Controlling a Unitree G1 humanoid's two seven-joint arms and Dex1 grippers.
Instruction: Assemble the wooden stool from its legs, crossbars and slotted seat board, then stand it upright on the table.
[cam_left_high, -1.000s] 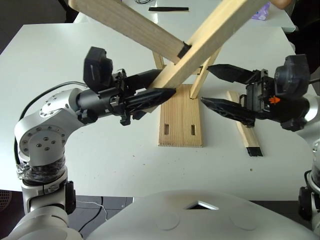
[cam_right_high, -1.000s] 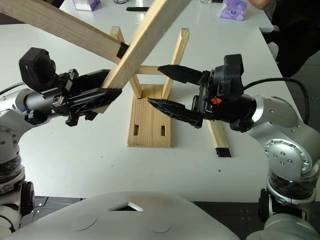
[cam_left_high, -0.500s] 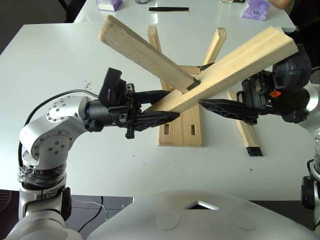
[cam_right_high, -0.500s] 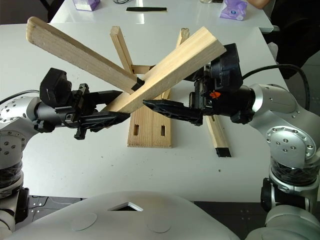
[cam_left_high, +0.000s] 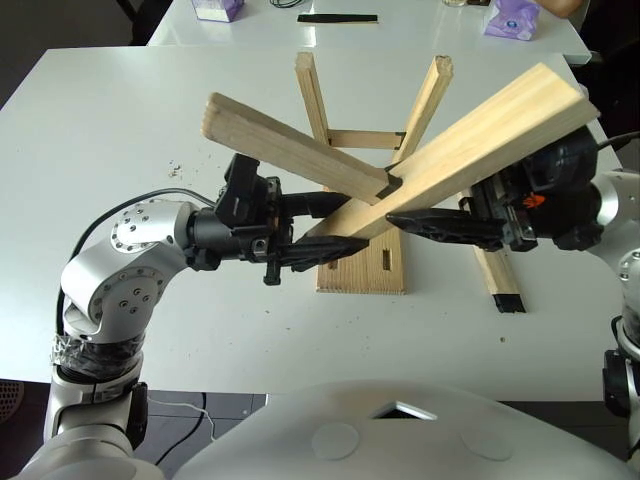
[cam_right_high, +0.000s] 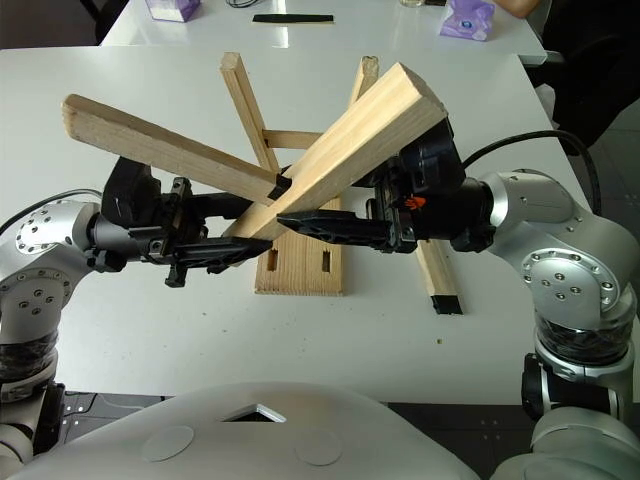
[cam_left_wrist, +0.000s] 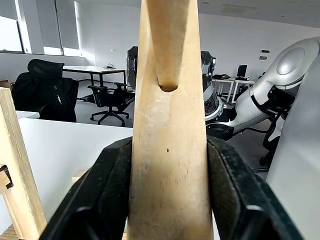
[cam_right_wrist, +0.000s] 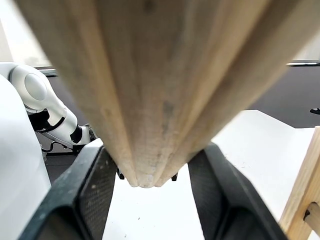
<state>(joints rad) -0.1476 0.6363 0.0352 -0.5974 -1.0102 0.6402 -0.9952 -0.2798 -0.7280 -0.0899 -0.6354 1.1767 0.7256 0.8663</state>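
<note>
Crossed legs (cam_left_high: 385, 185) update from us, head views first. A second ago we had the X hoisted steep with its top ends out of shot, and the right gripper (cam_left_high: 410, 210) hung wide open, clear of the wood. Now the whole X has come down and flattened out, and the right gripper has closed in round the longer leg. The left gripper (cam_left_high: 345, 225) is clamped on that same leg's near end. We reckon that means we're handing over to the right gripper so it can steer the X down to the seat board (cam_left_high: 365, 265), which lies flat on the table (cam_left_high: 120, 120) just below both grippers. The gripped leg's long axis runs from the left gripper's fingertips up and away, past the right gripper, toward the robot's far right. The other leg branches off at the crossing, just ahead of the left fingertips, toward the far left.

Left wrist view: the leg is squeezed tight between both fingers (cam_left_wrist: 107, 190) and runs straight out ahead.

Right wrist view: the wood sits between the fingers (cam_right_wrist: 95, 195), and both look pressed against it.
</note>
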